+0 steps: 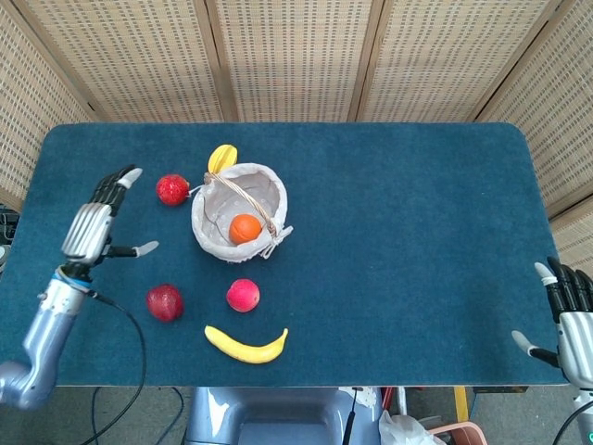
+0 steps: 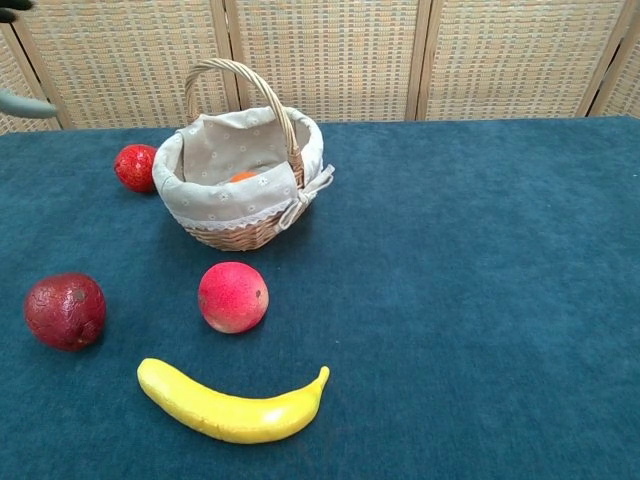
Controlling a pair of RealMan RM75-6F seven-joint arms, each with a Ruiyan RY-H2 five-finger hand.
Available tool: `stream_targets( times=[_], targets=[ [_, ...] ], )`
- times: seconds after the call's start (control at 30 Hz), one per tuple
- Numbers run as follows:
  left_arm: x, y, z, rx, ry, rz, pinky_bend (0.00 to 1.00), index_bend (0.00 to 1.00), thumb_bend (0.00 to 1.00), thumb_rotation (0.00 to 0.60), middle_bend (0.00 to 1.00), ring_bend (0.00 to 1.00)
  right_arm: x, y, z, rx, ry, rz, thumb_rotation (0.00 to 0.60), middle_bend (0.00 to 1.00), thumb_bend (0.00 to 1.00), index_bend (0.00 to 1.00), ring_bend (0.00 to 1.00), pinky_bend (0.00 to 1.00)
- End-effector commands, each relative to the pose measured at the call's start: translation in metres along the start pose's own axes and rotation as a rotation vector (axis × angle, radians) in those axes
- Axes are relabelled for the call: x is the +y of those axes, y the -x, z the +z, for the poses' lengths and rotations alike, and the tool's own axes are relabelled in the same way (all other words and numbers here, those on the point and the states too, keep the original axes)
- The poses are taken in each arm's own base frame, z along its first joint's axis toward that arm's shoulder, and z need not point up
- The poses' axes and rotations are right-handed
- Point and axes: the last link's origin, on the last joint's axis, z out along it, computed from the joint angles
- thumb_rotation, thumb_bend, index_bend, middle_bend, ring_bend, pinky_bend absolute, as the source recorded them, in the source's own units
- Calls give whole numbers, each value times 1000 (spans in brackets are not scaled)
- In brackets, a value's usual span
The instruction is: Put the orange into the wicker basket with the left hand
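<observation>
The orange (image 1: 245, 228) lies inside the wicker basket (image 1: 211, 236), on its cloth lining; in the chest view only the orange's top (image 2: 243, 176) peeks over the basket's rim (image 2: 230, 205). My left hand (image 1: 95, 222) hovers well left of the basket, fingers spread, holding nothing. In the chest view only the thumb tip and parts of the fingers show at the left edge. My right hand (image 1: 572, 313) rests at the table's front right corner, fingers apart and empty.
A red fruit (image 1: 172, 189) lies left of the basket and a yellow fruit (image 1: 221, 157) just behind it. In front lie a dark red fruit (image 1: 164, 302), a pink-red apple (image 1: 243, 295) and a banana (image 1: 246, 345).
</observation>
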Motion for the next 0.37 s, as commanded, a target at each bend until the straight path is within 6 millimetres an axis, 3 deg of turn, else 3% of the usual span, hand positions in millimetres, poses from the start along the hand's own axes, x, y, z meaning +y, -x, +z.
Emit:
stream_targets(
  times=[0.03,0.27,0.37],
  targets=[
    [-28,-24,-66,9,-145,128,0,0,0,600,0,0,-1,0,-1,-4,-6,1,600,0,0,0,0,0],
    [-42,-29,-130,6,-321,224,0,0,0,600,0,0,-3,1,-2,-9,-20,-1,600,0,0,0,0,0],
    [-42,-30,-135,14,-298,232,0,0,0,600,0,0,-3,0,-3,-5,-22,-4,600,0,0,0,0,0]
  ],
)
